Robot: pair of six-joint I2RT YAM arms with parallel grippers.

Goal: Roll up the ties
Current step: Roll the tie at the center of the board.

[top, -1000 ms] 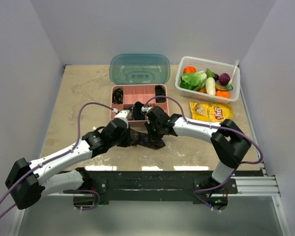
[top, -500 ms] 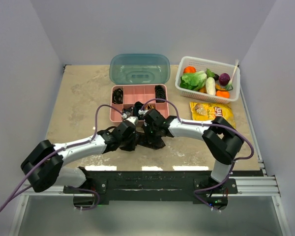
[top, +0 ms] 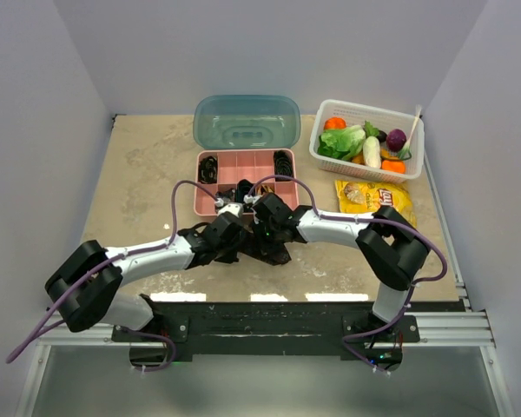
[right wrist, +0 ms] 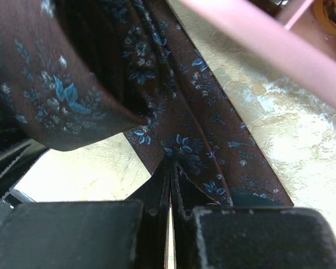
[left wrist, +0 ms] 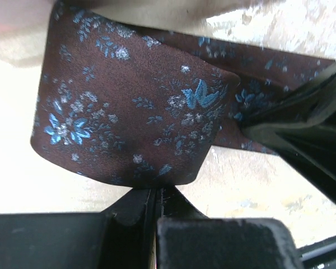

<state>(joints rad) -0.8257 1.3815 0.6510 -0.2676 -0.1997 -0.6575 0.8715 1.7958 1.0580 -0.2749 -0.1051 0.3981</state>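
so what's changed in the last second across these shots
The left arm lowered its gripper beside the right arm over the brown tie. The right arm's elbow drew in slightly and its jaws stayed closed; both pairs of jaws now pinch the tie. The pink box, lid, basket and chip bag stayed put.

Pale walls (top: 61, 104), mottled beige table (top: 139, 174)

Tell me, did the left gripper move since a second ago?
Yes. The left gripper moved down, closer to the table.
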